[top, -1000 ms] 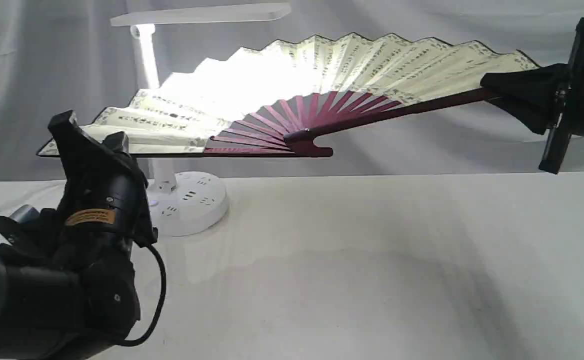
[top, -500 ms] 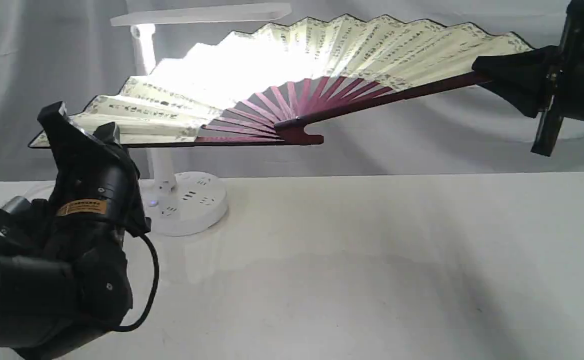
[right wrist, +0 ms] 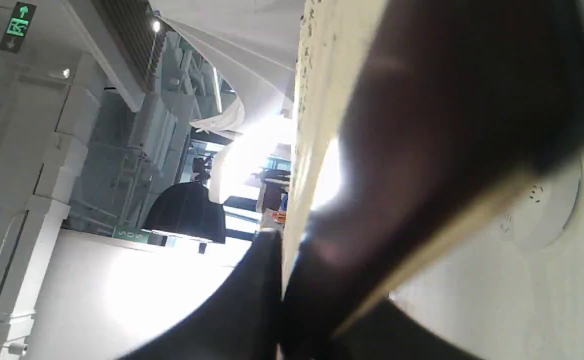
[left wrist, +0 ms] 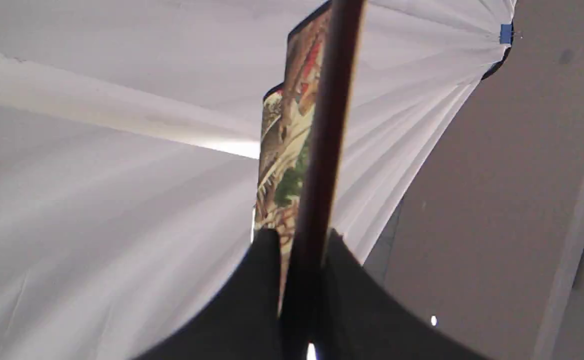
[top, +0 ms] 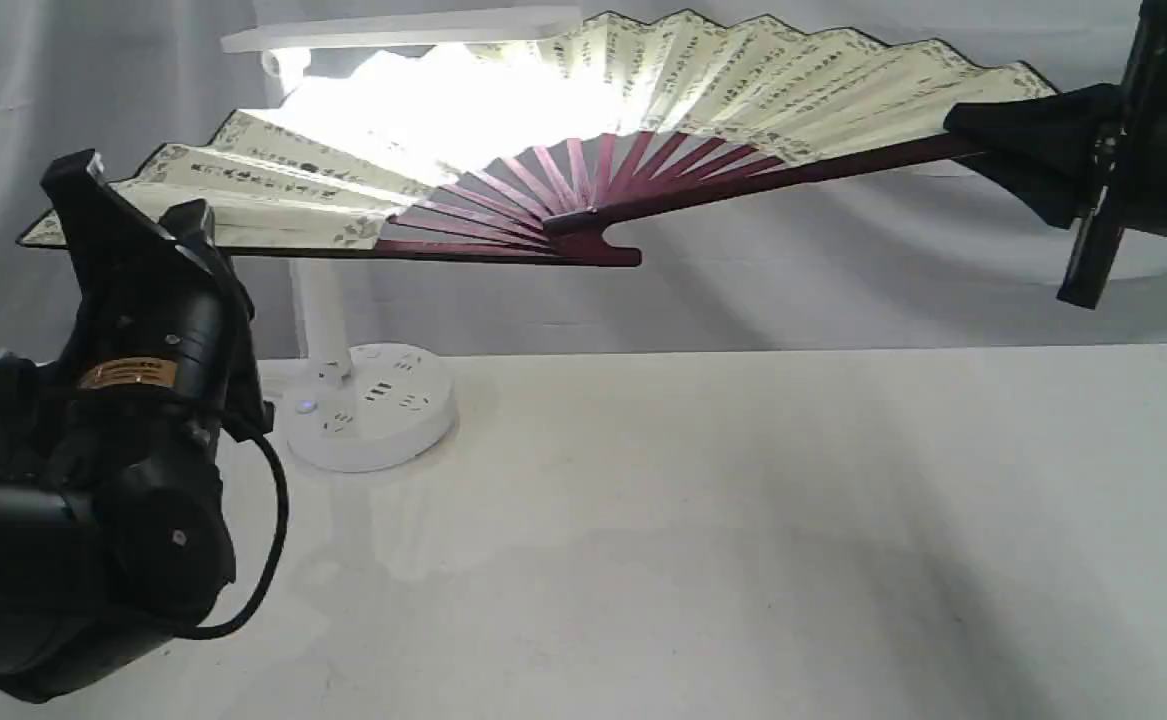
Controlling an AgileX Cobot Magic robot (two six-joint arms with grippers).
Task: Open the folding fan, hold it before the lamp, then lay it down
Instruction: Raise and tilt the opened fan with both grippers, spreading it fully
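As it has risen over this last second, the folding fan [top: 743, 90] hangs fully spread before the lamp [top: 413, 430], backlit; the left gripper [top: 133, 205] and right gripper [top: 958, 125] each clamp one end of it, so likely only laying it down remains

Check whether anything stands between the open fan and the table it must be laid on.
Only the lamp: its post and base stand below the folding fan's left half, beside the left gripper. Right of it, the table under the fan shows nothing.

Green arrow sign [right wrist: 17, 21] high in bg; fan [top: 793, 90] calligraphy & arm label [top: 128, 373] illegible
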